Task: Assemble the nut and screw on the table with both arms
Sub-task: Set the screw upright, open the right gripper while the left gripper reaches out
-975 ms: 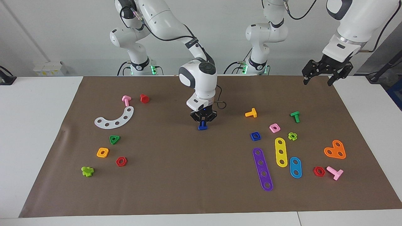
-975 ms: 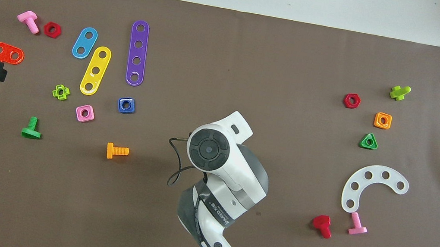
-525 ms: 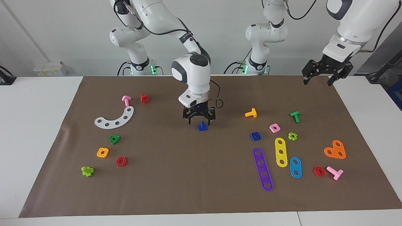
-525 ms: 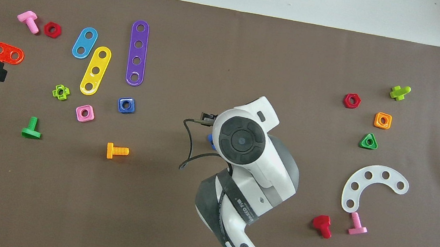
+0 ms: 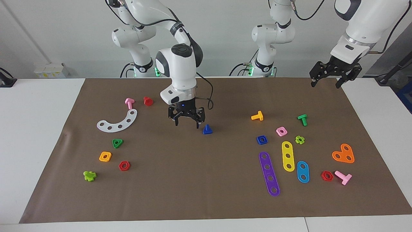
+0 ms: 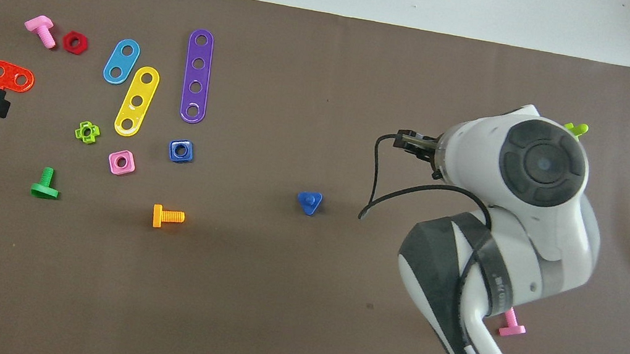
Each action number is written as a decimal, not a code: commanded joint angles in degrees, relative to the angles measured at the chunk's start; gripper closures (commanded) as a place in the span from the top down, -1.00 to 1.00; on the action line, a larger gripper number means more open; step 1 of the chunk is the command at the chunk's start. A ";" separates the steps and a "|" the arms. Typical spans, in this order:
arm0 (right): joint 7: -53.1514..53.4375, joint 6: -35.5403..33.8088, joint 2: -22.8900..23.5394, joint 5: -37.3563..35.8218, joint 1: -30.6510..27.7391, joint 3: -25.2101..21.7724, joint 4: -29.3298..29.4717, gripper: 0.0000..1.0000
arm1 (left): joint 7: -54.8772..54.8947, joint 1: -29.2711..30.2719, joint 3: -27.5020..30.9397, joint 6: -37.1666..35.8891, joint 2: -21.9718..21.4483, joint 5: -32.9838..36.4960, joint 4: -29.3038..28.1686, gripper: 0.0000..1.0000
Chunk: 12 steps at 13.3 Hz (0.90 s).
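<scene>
Blue screw (image 5: 207,129) stands head-down mid-table, nothing gripping it; right gripper (image 5: 186,120) is moving off well above and away from it w/ fingers spread, empty. Left gripper (image 5: 327,80) waits raised at its table end, fingers apart. Next, I'd judge: left fetches blue nut (image 5: 261,139) & lowers it hole-first onto the shaft

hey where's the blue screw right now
The blue screw stands on its triangular head near the middle of the brown paper, free of both arms, well below and away from the open right pincer and apart from the blue nut.
</scene>
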 commanded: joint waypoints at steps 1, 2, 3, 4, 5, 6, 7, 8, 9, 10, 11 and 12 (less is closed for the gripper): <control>-8.78 -5.97 -5.30 3.45 -6.32 0.78 -0.55 1.00 | 0.33 0.83 -0.37 0.28 -1.69 -0.53 -1.83 1.00; -11.07 -7.91 -7.06 3.46 -8.00 0.52 -0.46 1.00 | 0.16 0.74 -0.37 0.29 -1.69 -0.53 -1.83 1.00; -13.44 -10.02 -8.47 3.54 -9.67 0.26 -0.11 1.00 | 0.07 0.48 -0.37 0.81 -1.60 -0.53 -1.83 1.00; -16.08 -13.43 -9.27 4.33 -11.51 0.17 1.46 1.00 | -0.28 0.04 -0.46 1.69 -1.60 -0.53 -2.09 1.00; -17.84 -17.38 -9.36 6.08 -13.36 0.08 3.91 1.00 | -1.76 -0.14 -0.81 2.74 -1.86 -0.53 -3.31 1.00; -19.78 -20.90 -9.27 6.44 -15.38 -0.01 6.20 1.00 | -3.17 -0.57 -1.16 4.14 -2.65 -0.53 -4.89 1.00; -21.80 -23.20 -9.36 6.44 -16.79 0.08 7.96 1.00 | -3.71 -1.97 -0.99 6.33 -3.09 -0.53 -7.00 1.00; -23.12 -26.18 -9.36 6.44 -17.76 0.08 10.41 1.00 | -4.32 -2.33 -1.16 8.35 -3.18 -0.53 -8.32 1.00; -23.48 -28.74 -9.01 5.40 -18.21 0.08 13.05 1.00 | -4.85 -2.86 -1.25 10.20 -3.18 -0.53 -9.47 1.00; -23.84 -30.50 -8.84 5.13 -18.56 0.08 14.21 1.00 | -5.72 -3.73 -1.25 12.31 -2.92 -0.53 -10.87 1.00; -24.45 -30.08 -8.83 5.30 -19.09 0.08 13.61 1.00 | -6.52 -4.35 -1.25 14.59 -2.40 -0.53 -12.28 1.00; -24.63 -29.91 -8.83 5.48 -19.00 0.08 13.26 1.00 | -6.87 -4.70 -1.25 16.62 -2.22 -0.53 -13.68 1.00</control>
